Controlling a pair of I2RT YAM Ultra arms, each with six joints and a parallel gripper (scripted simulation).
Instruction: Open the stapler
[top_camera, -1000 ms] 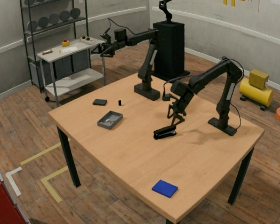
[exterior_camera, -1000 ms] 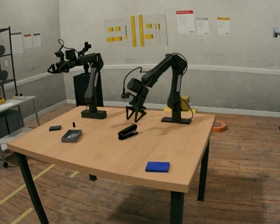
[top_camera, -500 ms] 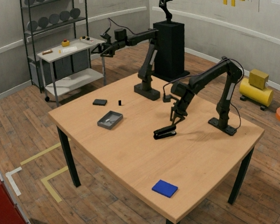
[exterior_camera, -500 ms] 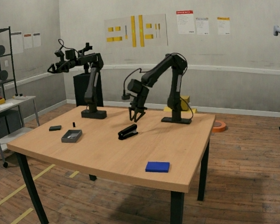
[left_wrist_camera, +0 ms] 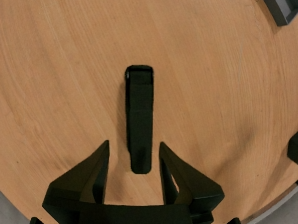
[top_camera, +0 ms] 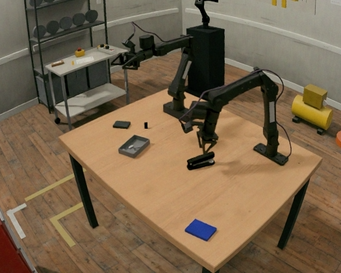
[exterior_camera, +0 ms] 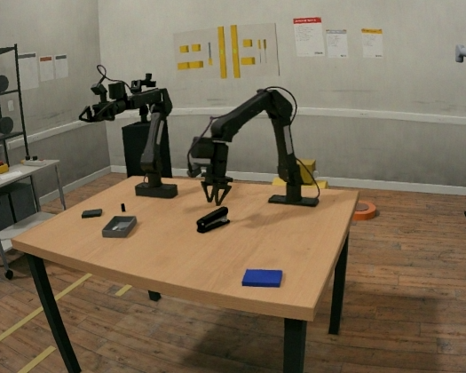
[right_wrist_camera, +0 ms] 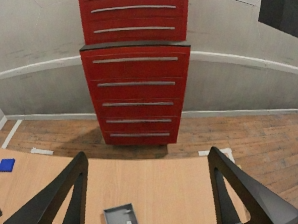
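Observation:
A black stapler [top_camera: 200, 162] [exterior_camera: 212, 219] [left_wrist_camera: 140, 115] stands on the table [top_camera: 170, 195] [exterior_camera: 161, 266]. Its cover slopes up at a small angle from the base, its raised end toward the left arm, with a narrow gap beneath. My left gripper [top_camera: 205, 151] [exterior_camera: 215, 202] [left_wrist_camera: 134, 145] points down just above that raised end. Its fingers are part-way open and empty; in the left wrist view they lie to either side of the cover's end. Whether they touch it I cannot tell. My right gripper [top_camera: 118, 65] [exterior_camera: 86, 119] [right_wrist_camera: 148, 156] is open and empty, raised high away from the stapler.
A grey tray [top_camera: 143, 148] [exterior_camera: 131, 226] with small items lies beyond the stapler's hinge end. A dark flat block [top_camera: 121, 124] [exterior_camera: 91, 213] and a small black piece [top_camera: 145, 125] [exterior_camera: 122, 207] lie behind it. A blue block [top_camera: 201, 229] [exterior_camera: 262, 278] lies near the table's front corner.

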